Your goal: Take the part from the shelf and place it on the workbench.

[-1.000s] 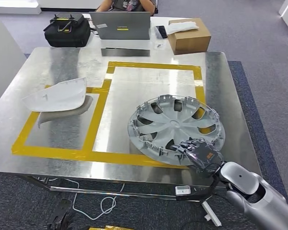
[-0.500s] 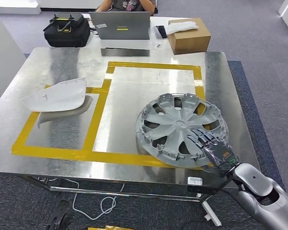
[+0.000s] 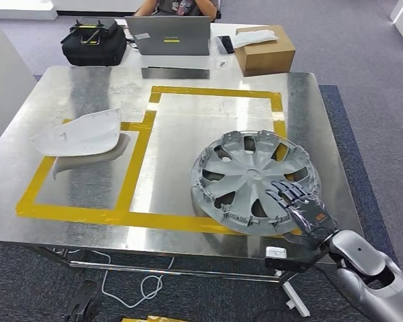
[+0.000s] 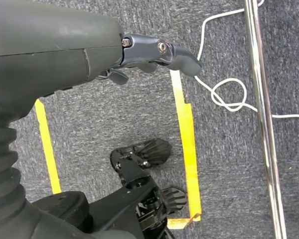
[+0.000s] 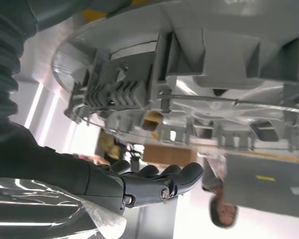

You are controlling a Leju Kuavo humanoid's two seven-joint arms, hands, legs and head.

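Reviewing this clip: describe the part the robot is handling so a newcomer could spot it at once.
Start at the steel workbench marked with yellow tape. In its near right area, by the robot's right hand, lies a round grey wheel cover. Unlike the white curved shell at the left, it is a spoked disc, hollow side up.

A white plastic cover (image 3: pixel 78 134) lies on the left, across yellow tape lines (image 3: pixel 134 161). At the far end sit a black bag (image 3: pixel 93 41), a laptop (image 3: pixel 168 35) and a cardboard box (image 3: pixel 264 49). A person (image 3: pixel 178 7) sits behind the laptop.
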